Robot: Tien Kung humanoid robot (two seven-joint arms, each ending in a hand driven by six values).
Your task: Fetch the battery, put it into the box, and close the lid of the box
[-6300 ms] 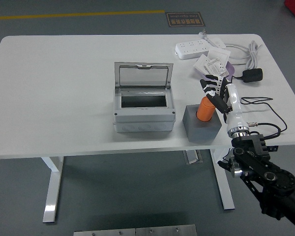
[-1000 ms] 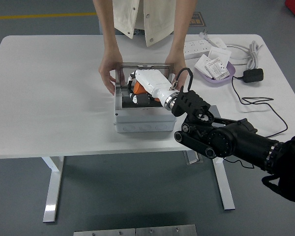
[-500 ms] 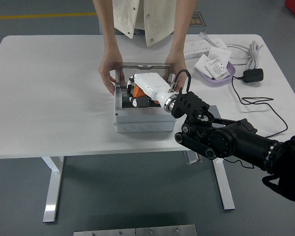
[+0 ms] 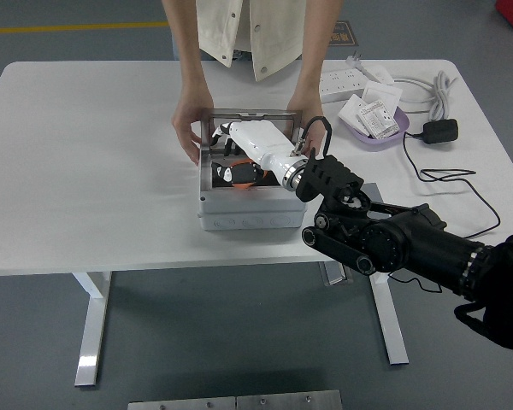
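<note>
The grey box stands at the table's middle with its lid raised at the back. A person at the far side holds the box with one hand on its left side and the other hand at its right rear corner. My right hand reaches down into the box from the right. Its fingers have opened off the orange battery, which sits low inside the box opening. My white forearm hides much of the box's inside and the lid.
A white power strip lies at the back right. A purple bowl holding packets, a black adapter and its cable lie to the right. My black right arm covers the table's front right.
My right hand has lowered the battery deeper into the box over the last second. The person's hands have stayed on the box. Six seconds ago the battery stood in a grey holder and no person was there.
</note>
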